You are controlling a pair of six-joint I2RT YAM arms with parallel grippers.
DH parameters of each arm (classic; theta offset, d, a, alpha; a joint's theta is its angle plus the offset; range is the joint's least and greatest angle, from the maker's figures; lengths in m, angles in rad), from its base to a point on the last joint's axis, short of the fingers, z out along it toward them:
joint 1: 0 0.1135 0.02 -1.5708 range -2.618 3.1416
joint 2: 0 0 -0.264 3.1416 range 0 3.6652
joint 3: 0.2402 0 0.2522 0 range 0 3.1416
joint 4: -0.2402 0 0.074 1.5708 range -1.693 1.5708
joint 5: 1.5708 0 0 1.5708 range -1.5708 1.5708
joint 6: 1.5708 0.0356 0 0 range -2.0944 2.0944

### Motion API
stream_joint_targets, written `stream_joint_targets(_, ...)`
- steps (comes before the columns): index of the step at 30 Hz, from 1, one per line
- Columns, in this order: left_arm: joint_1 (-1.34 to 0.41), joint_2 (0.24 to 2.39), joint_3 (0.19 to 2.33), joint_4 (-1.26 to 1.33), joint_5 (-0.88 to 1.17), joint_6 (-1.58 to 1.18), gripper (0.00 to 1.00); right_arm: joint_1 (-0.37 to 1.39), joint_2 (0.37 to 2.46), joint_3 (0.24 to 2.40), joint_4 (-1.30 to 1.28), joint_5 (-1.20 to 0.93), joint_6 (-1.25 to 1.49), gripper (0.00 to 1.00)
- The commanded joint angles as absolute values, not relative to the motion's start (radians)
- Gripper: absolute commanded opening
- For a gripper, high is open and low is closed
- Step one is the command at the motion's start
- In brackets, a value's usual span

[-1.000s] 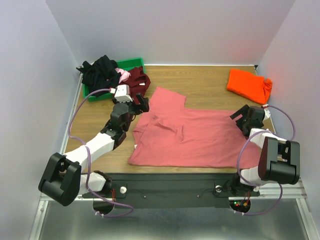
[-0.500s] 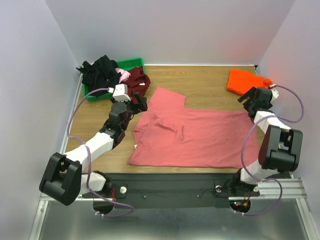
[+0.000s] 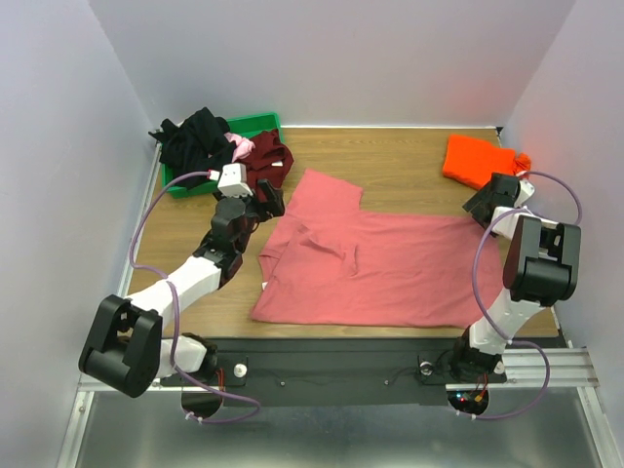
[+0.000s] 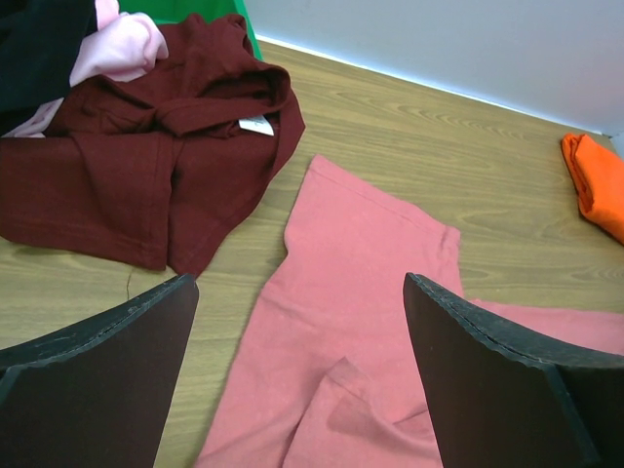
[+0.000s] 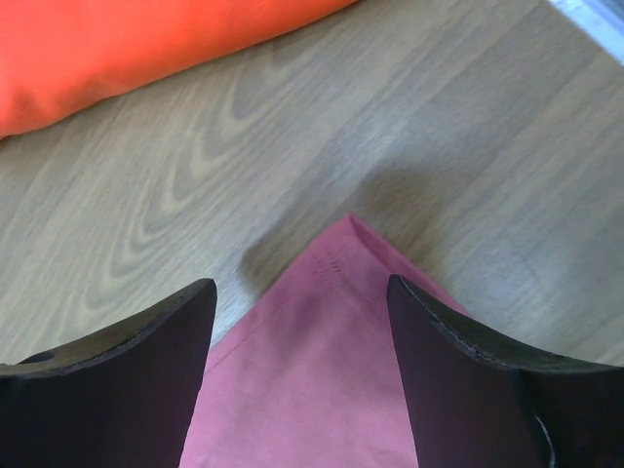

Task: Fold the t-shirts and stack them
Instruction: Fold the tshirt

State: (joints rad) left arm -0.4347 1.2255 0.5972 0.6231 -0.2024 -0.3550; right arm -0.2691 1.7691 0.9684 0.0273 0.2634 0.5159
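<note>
Top external. The salmon-pink t-shirt (image 3: 380, 263) is spread flat at mid-table and reaches the near edge. One sleeve points toward the far edge, and there are creases on its left part. The orange t-shirt (image 3: 478, 161) is a folded bundle by the far right corner of the table (image 3: 400, 161). The green bin (image 3: 257, 124) stands at the far left corner with the black t-shirt (image 3: 195, 139) heaped over it. The light pink t-shirt (image 3: 237, 146) shows beside the black one, and the dark maroon t-shirt (image 3: 270, 156) hangs over the bin's edge. The left gripper (image 3: 270, 201) is at the salmon shirt's far left margin, near the maroon one. The right gripper (image 3: 485, 205) is at the salmon shirt's far right corner, near the orange bundle.

Left wrist. Fingers (image 4: 97, 380) are spread wide with nothing between them. The salmon sleeve lies below the gap. The maroon shirt is to the left, with a white label showing.

Right wrist. Fingers (image 5: 478, 390) are spread wide and hold nothing. The salmon shirt's corner lies below the gap. Bare wood separates it from the orange shirt at the top.
</note>
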Motion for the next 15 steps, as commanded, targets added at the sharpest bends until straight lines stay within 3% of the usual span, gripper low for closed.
stream_joint_targets(1,-0.426,1.233,0.595,0.663,-0.184,-0.339,0.99,-0.284,1.744,0.991,0.032,0.339,0.492,0.76)
stream_joint_targets(15,-0.417,1.232,0.592,0.667,-0.170,-0.344,0.99,-0.298,1.848,1.052,0.032,0.319,0.486,0.63)
